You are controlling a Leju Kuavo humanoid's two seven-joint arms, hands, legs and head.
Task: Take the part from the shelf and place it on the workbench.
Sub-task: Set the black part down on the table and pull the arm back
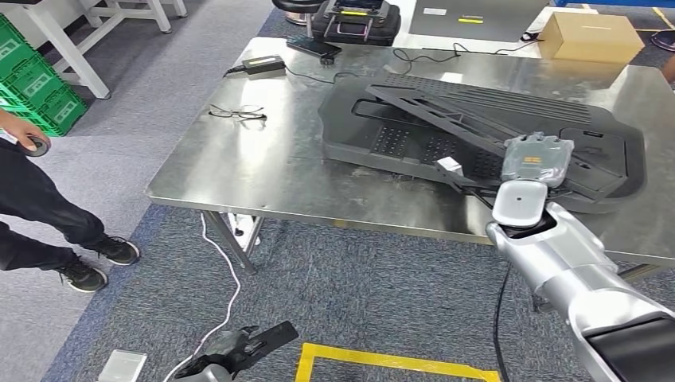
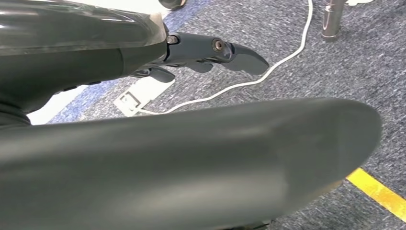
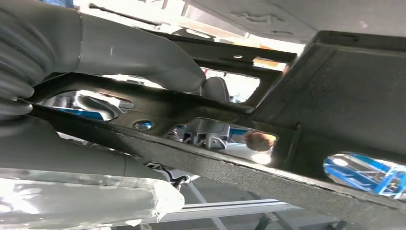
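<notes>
The steel workbench (image 1: 263,171) runs out of the head view on its right, so its near right corner is cut off. On it, under the part, a long, narrow black slotted frame, lies a big black moulded panel with slatted and perforated areas, flat on the bench's right half, its near edge close to the bench's front rim. The right hand (image 1: 535,159) sits over that near edge, its back hiding the fingers from above. The right wrist view shows a black bar of the part (image 3: 191,110) passing between the grey thumb and the fingers, so the hand grips the part. The left hand (image 1: 239,346) hangs low above the carpet, fingers stretched and apart, holding nothing. A cardboard box (image 1: 591,36), a dark case (image 1: 356,20), a power adapter (image 1: 263,64) and a pair of glasses (image 1: 237,113) sit on the benches. A person's legs (image 1: 48,223) stand at left, the body cropped.
</notes>
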